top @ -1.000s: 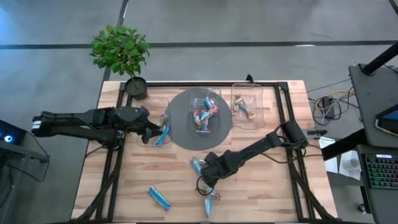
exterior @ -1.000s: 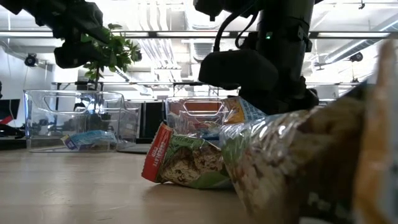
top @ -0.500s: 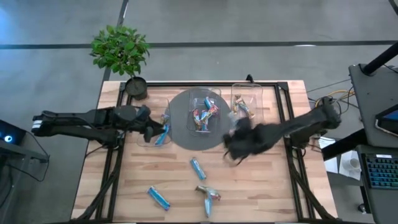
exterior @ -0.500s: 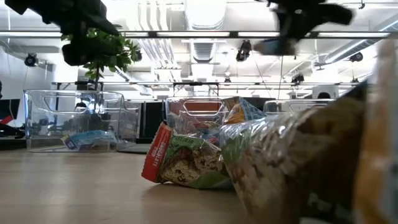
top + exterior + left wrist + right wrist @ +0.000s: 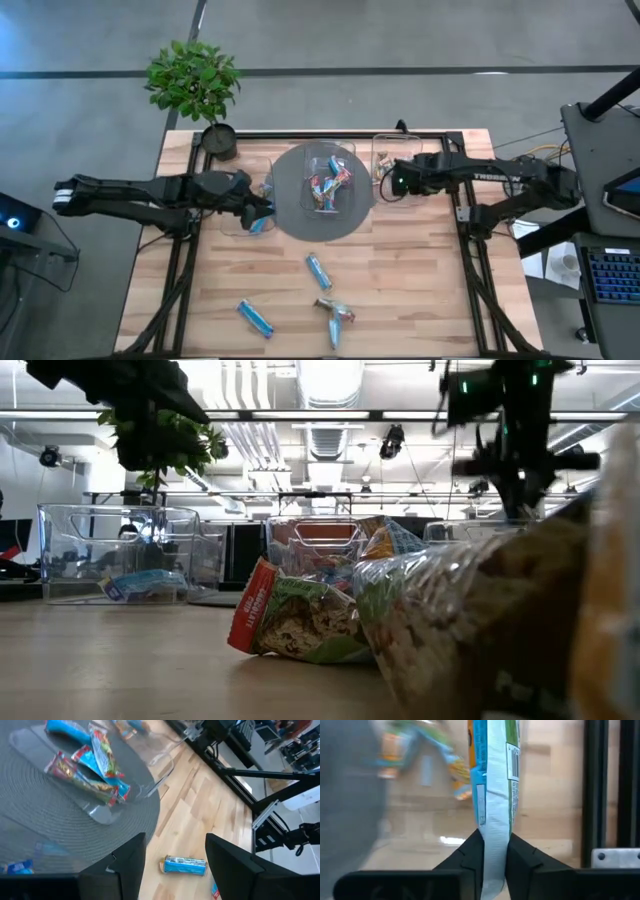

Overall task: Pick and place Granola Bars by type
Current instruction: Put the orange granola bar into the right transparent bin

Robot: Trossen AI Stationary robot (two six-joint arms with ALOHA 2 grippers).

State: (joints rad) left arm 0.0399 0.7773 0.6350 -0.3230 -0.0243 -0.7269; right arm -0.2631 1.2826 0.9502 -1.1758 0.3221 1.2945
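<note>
- Three clear containers are seen in the high view along the table's (image 5: pixel 420 290) far edge: the left container (image 5: pixel 237 222) beside the mat, the middle container (image 5: pixel 328 182) on the round grey mat (image 5: pixel 290 215), the right container (image 5: pixel 405 190) toward the far right corner; the left gripper (image 5: pixel 262 206) is held over the left container, where a blue bar (image 5: pixel 261 222) lies; the right gripper (image 5: pixel 392 180) is held over the right container; several mixed bars (image 5: pixel 328 184) lie in the middle container; several loose bars (image 5: pixel 317 269) are spread toward the near edge, one blue bar (image 5: pixel 254 318) nearest the near left corner; a potted plant (image 5: pixel 195 85) stands at the far left corner.
- In the low view, a green-and-red bar (image 5: pixel 300 622) lies close to the camera on the wood; the left container (image 5: pixel 118 552) is seen behind it with a blue bar (image 5: pixel 145 585) inside; both arms are seen from below, their fingers not resolved.
- In the left wrist view, the left gripper (image 5: pixel 175 865) is seen with its fingers apart and nothing between them; the mixed bars (image 5: pixel 92 772) lie in the middle container beyond, and one blue bar (image 5: pixel 185 865) lies on bare wood past the mat's edge.
- In the right wrist view, the right gripper (image 5: pixel 494 854) is seen clamped on a blue-and-green granola bar (image 5: pixel 494 780), held upright above the right container, where blurred bars (image 5: pixel 420 747) lie.
</note>
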